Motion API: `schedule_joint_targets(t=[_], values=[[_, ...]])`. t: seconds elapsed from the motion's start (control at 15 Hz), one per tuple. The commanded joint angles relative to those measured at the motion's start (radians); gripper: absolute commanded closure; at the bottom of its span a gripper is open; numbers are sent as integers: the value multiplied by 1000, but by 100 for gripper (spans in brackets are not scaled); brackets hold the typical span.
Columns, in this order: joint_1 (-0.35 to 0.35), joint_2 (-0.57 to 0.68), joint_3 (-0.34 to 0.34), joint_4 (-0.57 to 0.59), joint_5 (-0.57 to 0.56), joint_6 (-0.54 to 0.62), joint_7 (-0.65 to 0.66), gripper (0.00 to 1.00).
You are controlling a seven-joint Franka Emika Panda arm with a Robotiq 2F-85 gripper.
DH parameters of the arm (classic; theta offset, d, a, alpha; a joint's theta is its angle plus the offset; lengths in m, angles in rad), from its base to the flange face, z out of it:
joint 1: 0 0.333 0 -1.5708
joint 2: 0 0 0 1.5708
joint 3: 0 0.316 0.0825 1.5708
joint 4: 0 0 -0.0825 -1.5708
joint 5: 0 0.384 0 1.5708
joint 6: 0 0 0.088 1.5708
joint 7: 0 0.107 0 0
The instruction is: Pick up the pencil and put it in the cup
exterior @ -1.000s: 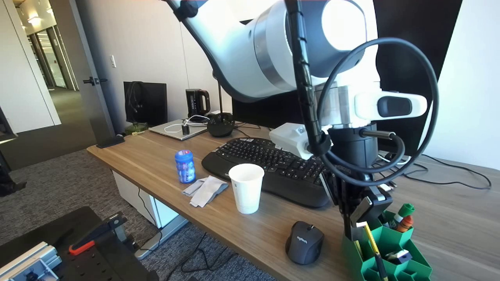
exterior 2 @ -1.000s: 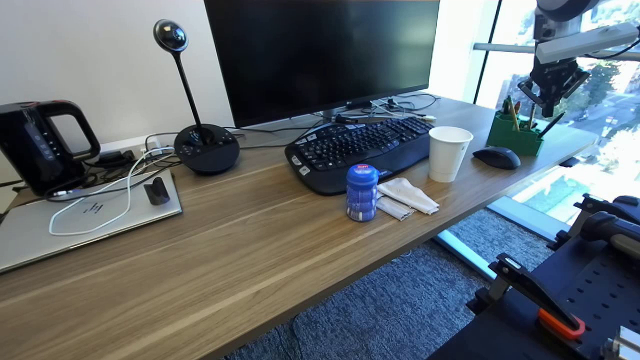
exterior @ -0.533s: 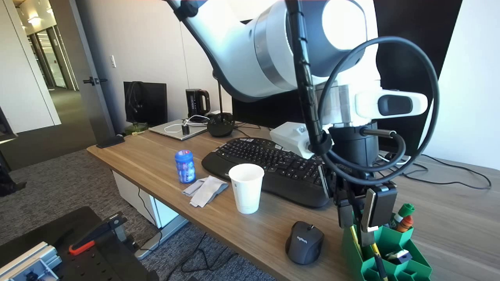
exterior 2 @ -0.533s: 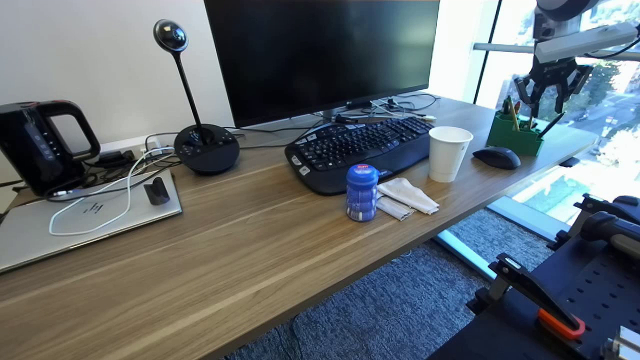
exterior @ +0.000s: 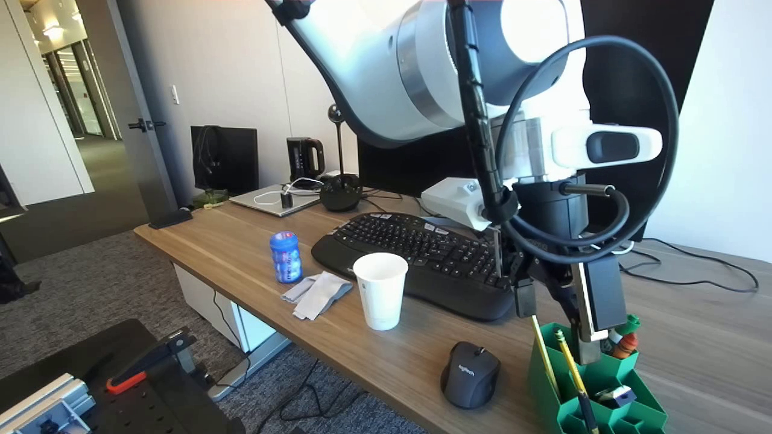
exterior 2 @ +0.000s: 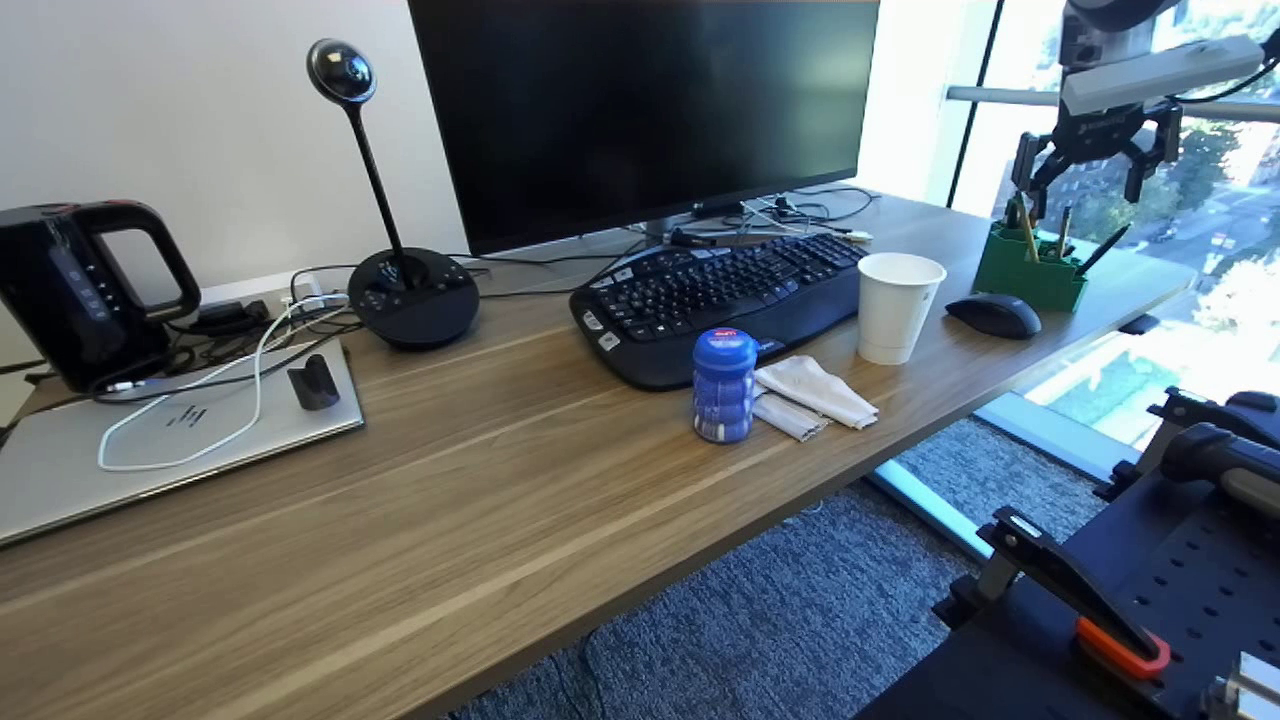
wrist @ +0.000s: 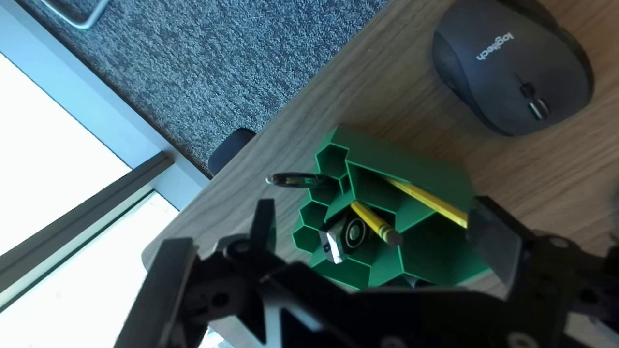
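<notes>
Cup [exterior 2: 895, 315], smooth and matt, seemingly paper as I see it on my screens; yellow pencil [wrist: 371, 220], smooth, painted-looking; green holder [exterior 2: 1030, 280], matt plastic. I further list: mouse [wrist: 512, 72], matt plastic with a shiny wheel [wrist: 539, 109]; table [exterior 2: 430, 520], smooth wood grain; laptop [exterior 2: 190, 440], satin metal; carpet [wrist: 203, 63], rough pile.

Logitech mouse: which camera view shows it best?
The wrist view: the Logitech mouse is largest there, seen from above, its logo and scroll wheel clear, though the frame's top edge clips it. Both exterior views show it whole but smaller.
</notes>
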State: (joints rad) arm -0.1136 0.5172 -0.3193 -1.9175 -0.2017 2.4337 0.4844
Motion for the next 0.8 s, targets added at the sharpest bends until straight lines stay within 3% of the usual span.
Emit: schedule_joint_targets(t=[0.0, 0.73], values=[[9, -2, -2, 19, 18, -4, 10, 0], [26, -17, 5, 1, 11, 14, 4, 0]])
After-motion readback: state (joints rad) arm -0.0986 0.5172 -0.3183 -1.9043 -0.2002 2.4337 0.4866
